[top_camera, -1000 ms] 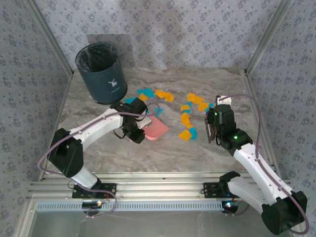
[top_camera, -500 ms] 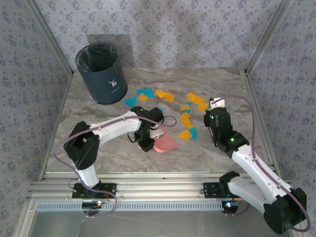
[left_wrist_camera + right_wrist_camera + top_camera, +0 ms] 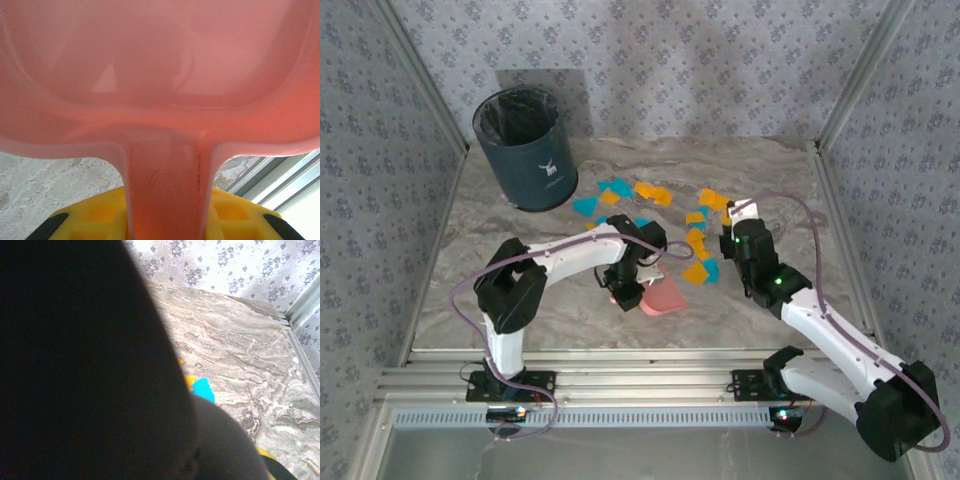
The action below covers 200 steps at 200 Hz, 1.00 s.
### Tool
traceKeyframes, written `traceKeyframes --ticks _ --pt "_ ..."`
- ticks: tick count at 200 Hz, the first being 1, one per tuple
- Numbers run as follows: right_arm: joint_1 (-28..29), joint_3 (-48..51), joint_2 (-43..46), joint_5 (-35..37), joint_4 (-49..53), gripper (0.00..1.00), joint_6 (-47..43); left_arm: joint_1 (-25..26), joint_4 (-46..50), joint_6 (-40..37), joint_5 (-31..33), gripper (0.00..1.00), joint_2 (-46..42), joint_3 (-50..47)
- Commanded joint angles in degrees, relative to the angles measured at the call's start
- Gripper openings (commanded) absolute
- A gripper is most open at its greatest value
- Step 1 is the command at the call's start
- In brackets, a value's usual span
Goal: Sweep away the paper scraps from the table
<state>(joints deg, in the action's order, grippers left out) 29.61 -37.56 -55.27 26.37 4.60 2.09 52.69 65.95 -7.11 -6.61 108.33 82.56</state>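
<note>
One pink dustpan point(image 3: 665, 298) and one dark bin point(image 3: 525, 165) are sitting here; well over a dozen orange and teal paper scraps point(image 3: 695, 272) are lying about.

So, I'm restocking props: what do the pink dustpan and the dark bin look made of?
Pink scoop-shaped dustpan: glossy, slightly translucent moulded plastic, going by its sheen. Dark blue round bin: smooth, plastic or metal, unclear; crinkled black bag liner.

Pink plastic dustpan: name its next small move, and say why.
Probably ease the pink plastic dustpan, gripped at its handle by the left gripper, toward the nearest orange and teal paper scraps: its mouth lies just short of them, and it holds none.
</note>
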Motion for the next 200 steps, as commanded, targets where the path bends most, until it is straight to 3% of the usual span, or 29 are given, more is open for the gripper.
traceKeyframes --ticks 1,200 --pt "0.93 0.45 -0.69 0.27 -3.10 0.00 0.15 0.73 3.24 -1.32 -1.99 0.00 1.45 3.22" --pt "6.54 1.36 -1.52 -3.78 -1.17 0.00 6.33 0.75 3.65 3.28 -0.30 0.00 7.24 8.83"
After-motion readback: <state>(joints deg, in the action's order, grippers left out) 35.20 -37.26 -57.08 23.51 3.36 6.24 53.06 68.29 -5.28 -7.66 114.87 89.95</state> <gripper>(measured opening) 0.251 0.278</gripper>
